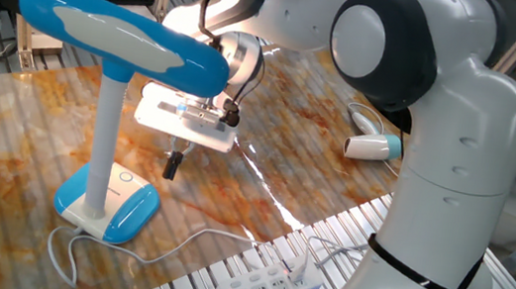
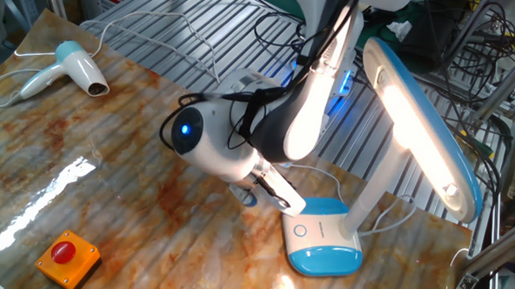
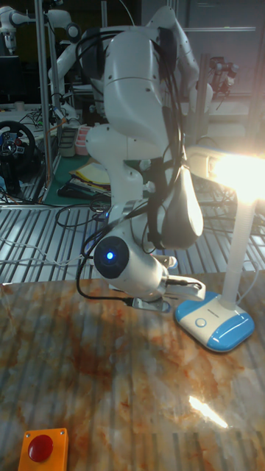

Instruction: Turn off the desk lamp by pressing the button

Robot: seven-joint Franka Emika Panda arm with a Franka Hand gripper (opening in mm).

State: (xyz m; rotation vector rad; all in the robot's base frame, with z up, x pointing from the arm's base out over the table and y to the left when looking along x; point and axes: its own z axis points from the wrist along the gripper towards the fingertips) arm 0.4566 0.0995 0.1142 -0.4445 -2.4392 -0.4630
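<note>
Marbled orange-brown sheeting covers the table [image 2: 106, 216], which rests on a ribbed metal frame. At the table's edge stands the desk lamp [image 1: 115, 96]: its rounded blue-and-white base [image 2: 324, 246] sits on the sheeting, a pale slim column rises from the base, and the long oval blue head [image 2: 428, 126] reaches out overhead. The head glows brightly in the other fixed view and in the tall fixed view, so the lamp is lit. The button [image 2: 300, 231], a small round mark ringed by a thin circle, lies flush in the white face of the base at the end nearest the arm; it also shows in the tall fixed view [image 3: 200, 321]. A white cord [image 1: 174, 248] runs from the base to a white power strip [image 1: 267, 288] lying on the metal frame. The gripper [image 1: 173, 165] hangs off the Franka arm [image 1: 419, 136] above the sheeting, just beside the lamp base and apart from it, its dark fingertips pointing down and not touching the button. The jaws are shut, with no gap between them. A white-and-blue hair dryer [image 2: 76, 67] lies at the far side of the table, well apart from the lamp. An orange box with a red push button [image 2: 67, 256] sits near the table's front edge.
</note>
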